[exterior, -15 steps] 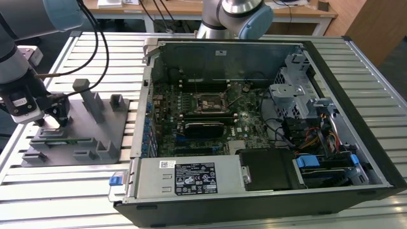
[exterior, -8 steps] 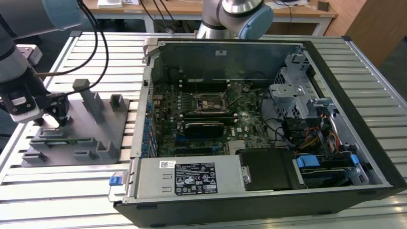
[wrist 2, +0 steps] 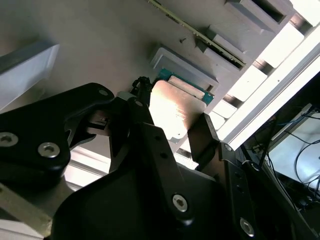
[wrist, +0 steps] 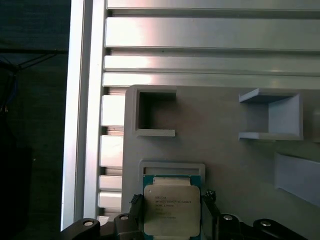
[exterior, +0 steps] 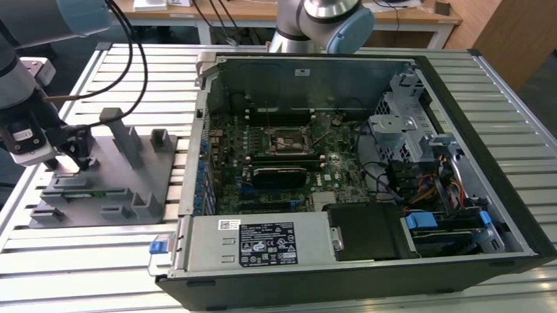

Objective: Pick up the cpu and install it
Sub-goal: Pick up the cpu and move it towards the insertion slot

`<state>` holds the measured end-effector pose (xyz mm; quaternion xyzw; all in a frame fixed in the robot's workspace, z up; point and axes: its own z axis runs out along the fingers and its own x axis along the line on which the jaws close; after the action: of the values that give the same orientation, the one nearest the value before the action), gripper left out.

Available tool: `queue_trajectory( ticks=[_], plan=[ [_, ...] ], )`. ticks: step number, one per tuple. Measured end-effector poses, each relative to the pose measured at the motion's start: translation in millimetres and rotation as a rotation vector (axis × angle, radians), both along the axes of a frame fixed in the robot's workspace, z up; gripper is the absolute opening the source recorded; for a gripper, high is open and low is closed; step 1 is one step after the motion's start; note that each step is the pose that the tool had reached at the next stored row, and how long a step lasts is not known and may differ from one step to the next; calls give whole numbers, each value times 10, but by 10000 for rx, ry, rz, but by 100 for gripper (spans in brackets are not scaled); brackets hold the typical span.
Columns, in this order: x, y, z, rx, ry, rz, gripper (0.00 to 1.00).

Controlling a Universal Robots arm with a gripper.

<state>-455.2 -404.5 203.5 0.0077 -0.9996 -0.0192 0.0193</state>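
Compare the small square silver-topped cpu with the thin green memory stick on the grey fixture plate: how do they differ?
The small square cpu with its silver-grey metal top is compact, while the thin green memory stick is a long, narrow strip. The cpu's top is metallic grey; the memory stick is green. The black claw is right at the cpu, while the memory stick lies apart from it. Both rest in holders on the grey fixture plate.

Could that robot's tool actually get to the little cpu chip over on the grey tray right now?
Probably yes. In the first wrist view the tool is right at the cpu, which sits in its holder on the grey tray, with nothing lying between them.
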Motion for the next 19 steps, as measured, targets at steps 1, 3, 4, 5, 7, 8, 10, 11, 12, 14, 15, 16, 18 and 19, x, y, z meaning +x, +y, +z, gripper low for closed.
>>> queue_trajectory(
  ticks=[1, 3, 4, 5, 7, 8, 10, 11, 12, 14, 15, 16, 18, 19],
  plan=[
    [0, 0, 6, 0, 0, 0, 54],
    [0, 0, 20, -1, 1, 0, 54],
    [0, 0, 28, -1, 1, 0, 54],
    [0, 0, 36, 0, 0, 0, 54],
    [0, 0, 57, -1, 1, 0, 54],
    [0, 0, 66, -1, 1, 0, 54],
    [0, 0, 85, -1, 1, 0, 54],
    [0, 0, 94, -1, 1, 0, 54],
    [0, 0, 103, -1, 1, 0, 54],
    [0, 0, 121, 0, 0, 0, 54],
    [0, 0, 130, -1, 1, 0, 54],
    [0, 0, 138, 0, 1, 0, 54],
    [0, 0, 155, 0, 1, 0, 54],
    [0, 0, 163, 0, 0, 0, 54]
  ],
)
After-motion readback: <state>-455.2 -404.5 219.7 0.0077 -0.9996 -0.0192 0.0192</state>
